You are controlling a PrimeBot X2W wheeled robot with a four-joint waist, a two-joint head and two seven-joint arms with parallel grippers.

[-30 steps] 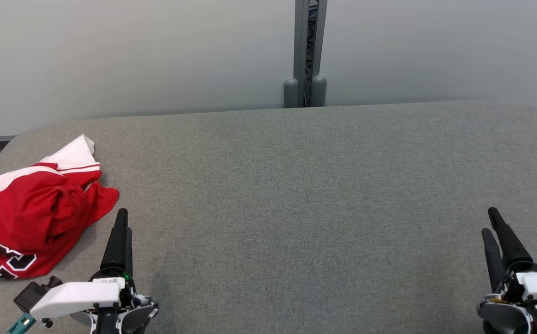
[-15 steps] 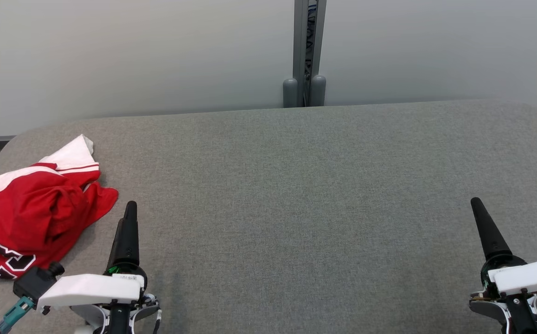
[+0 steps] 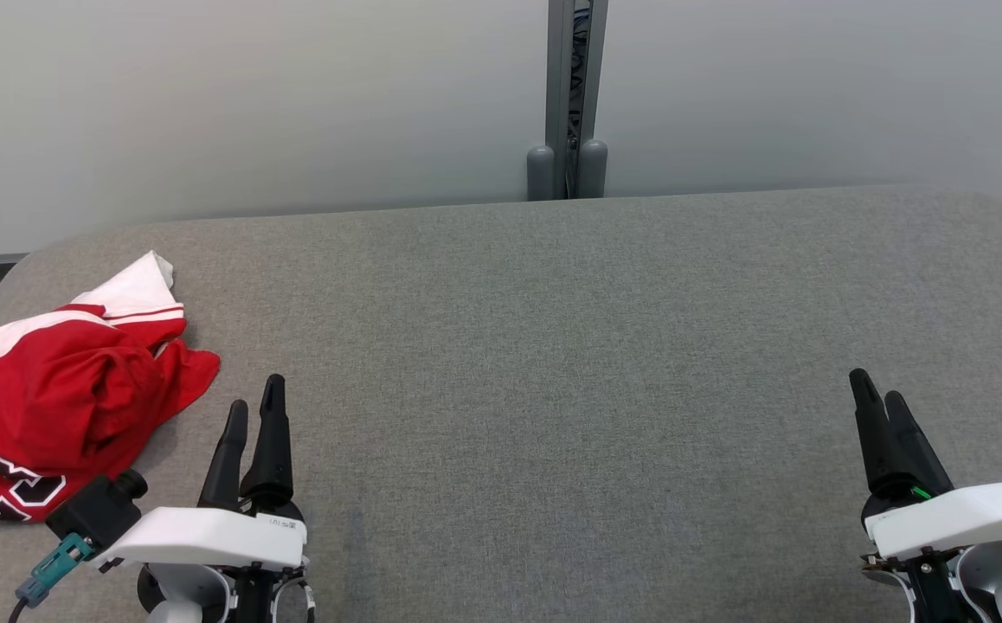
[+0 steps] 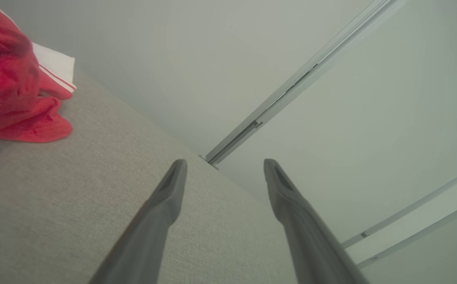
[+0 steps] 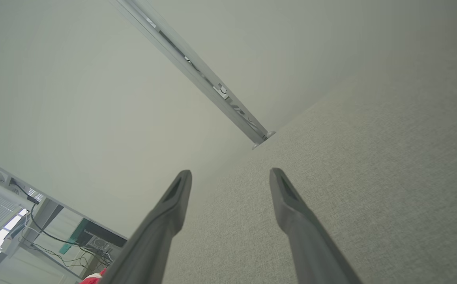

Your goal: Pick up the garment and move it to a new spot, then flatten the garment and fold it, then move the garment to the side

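Observation:
A crumpled red garment (image 3: 60, 394) with white panels and dark lettering lies in a heap at the table's left edge; the left wrist view has it at the upper left as the garment (image 4: 11, 90). My left gripper (image 3: 254, 407) hovers just to the garment's right, apart from it, its two dark fingers spread with nothing between them (image 4: 222, 165). Far across the table at the lower right, my right gripper (image 3: 873, 385) stands open and empty too (image 5: 230, 173). A scrap of the red garment (image 5: 93, 279) peeks in at the bottom of the right wrist view.
The grey fabric table (image 3: 553, 363) has rounded far corners and ends at a pale wall. A grey post (image 3: 572, 95) rises behind the far edge at the middle. Desks and cables (image 5: 55, 236) stand beyond the table's left end.
Both wrists have rolled, so the left gripper's two fingers now show wider apart. The left gripper has shifted slightly right and forward; the right has shifted left. The garment lies as before.

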